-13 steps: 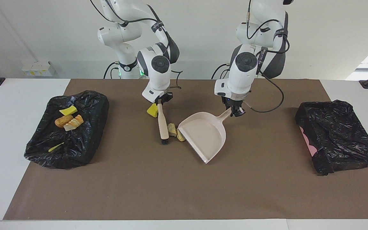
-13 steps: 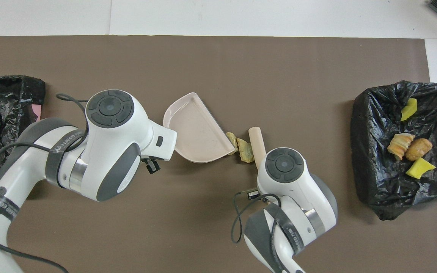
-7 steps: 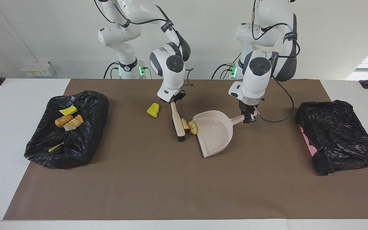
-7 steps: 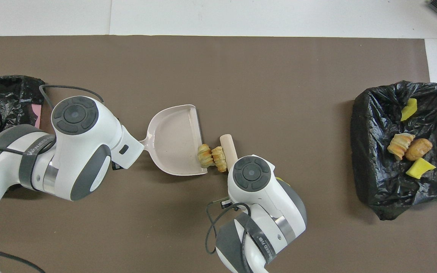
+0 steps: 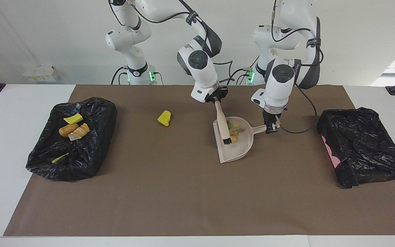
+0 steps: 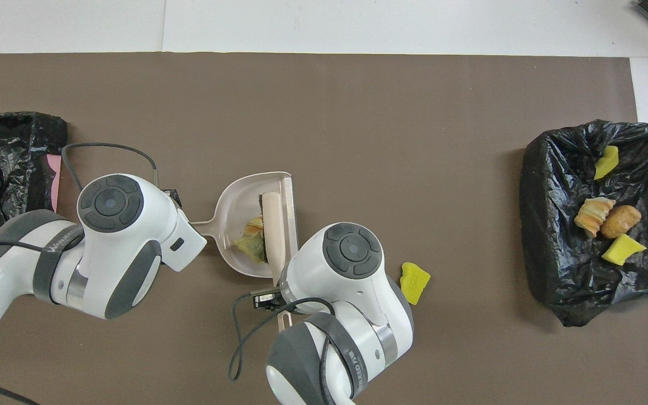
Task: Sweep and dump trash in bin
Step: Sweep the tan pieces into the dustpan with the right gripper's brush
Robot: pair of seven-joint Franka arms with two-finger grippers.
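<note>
Trash (image 5: pixel 232 129) now sits inside the dustpan (image 5: pixel 240 151) mid-surface, pushed over its lip by the brush (image 5: pixel 222 124) pinched in the right gripper (image 5: pixel 217 100). Left gripper (image 5: pixel 270 127) pinches the dustpan handle. One yellow bit (image 5: pixel 164 118) remains unswept toward the robots' edge.

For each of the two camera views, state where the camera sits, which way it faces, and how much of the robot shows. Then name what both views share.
Facing view: high across the table, facing the robots; both arms show mostly, their tops cut off, right pincer holding the brush.
Overhead view: above the robots' end, looking steeply down; only wrists and forearms show.
Shared: dustpan, trash in it, loose yellow sponge.
</note>
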